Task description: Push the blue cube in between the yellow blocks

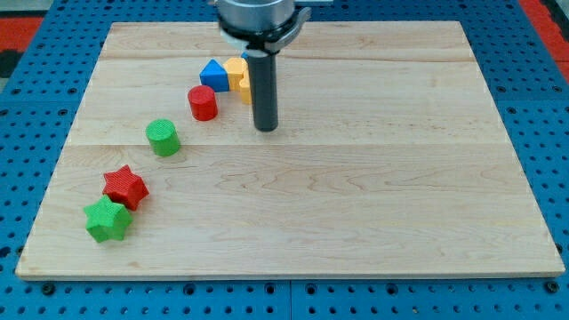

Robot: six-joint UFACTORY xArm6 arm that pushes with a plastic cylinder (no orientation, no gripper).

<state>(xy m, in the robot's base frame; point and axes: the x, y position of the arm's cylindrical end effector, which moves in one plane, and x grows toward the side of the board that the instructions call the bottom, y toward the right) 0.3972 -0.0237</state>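
Claw: none is fitted, so no grasping state can be reported; the arm ends in a straight dark rod, and the tip [266, 129] is seen resting on the bench [356, 204] just above the frame's centre, clear of every block.

The two yellow blocks [236, 73] are found in the upper middle of the frame, just left of the rod, apparently touching each other; the lower one is partly masked by the rod. A blue block of peaked outline [213, 76] is set against their left side. A thin strip of blue is noted at the rod's left edge, just above the yellow pair; it is judged to be the blue cube [245, 58], though most of it is hidden and its shape cannot be confirmed.

A red cylinder [203, 103], green cylinder [163, 138], red star [124, 187] and green star [108, 220] are strung out towards the lower left, all but the red cylinder well apart from the work.

Recommendations, as judgement only:
- No gap is visible between the yellow pair; one should be opened first by a short nudge to one block.
- The tip should then be brought round to the cube's far side, away from the pair.
- The push should be kept slow and aimed through the cube's centre, so that it is not spun aside.
- The peaked blue block should be left undisturbed.
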